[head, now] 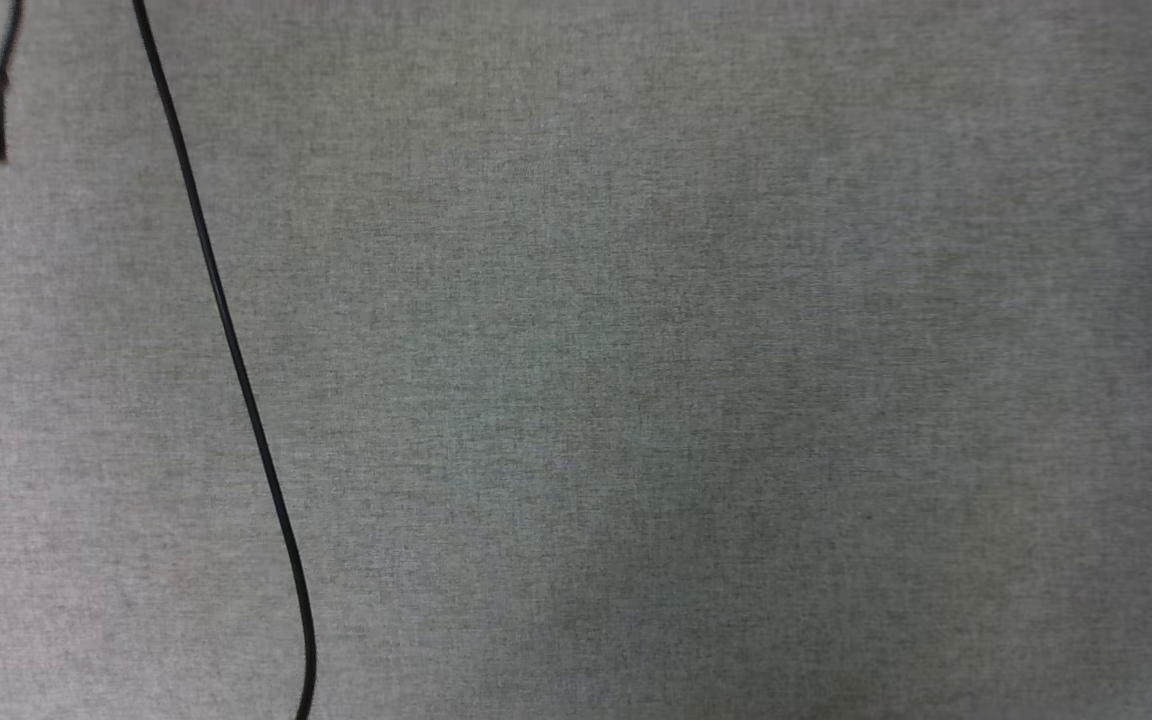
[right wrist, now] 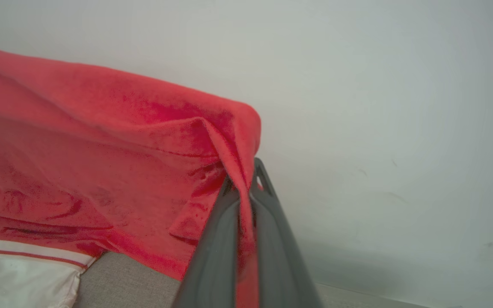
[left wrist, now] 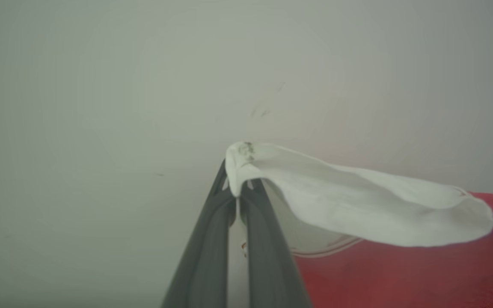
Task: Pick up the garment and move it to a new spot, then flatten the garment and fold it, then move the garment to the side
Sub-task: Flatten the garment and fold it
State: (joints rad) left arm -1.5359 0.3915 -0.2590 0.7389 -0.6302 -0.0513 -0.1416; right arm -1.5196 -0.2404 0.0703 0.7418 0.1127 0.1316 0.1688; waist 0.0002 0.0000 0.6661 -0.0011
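The garment (right wrist: 101,149) is held up by both claws.

The right claw (right wrist: 248,185) is shut tight on a fold of the red cloth. A strip of red is squeezed between its two dark fingers and can be seen running down between them. From the tips of this claw the red cloth is spread out to the left, with soft folds in it. Low down and far to the left of the claw, a white sleeve (right wrist: 24,278) with a red stripe near its edge is seen. A grey cloth surface (right wrist: 131,282) is seen under the hanging hem, low and to the left of the claw. It cannot be told if the sleeve is touching that surface. A pale wall (right wrist: 400,128) is seen behind the claw.

The left claw (left wrist: 238,190) is shut too. A white fold (left wrist: 357,205) of the garment is pinched between its tips. A little of the fold is poked out past the tips, and the rest is stretched away to the right of the claw. Below that, to the lower right of the claw, red cloth with a striped trim (left wrist: 328,248) is seen.

In the head view, a thin black cable (head: 236,370) is seen lying across the grey cloth surface.
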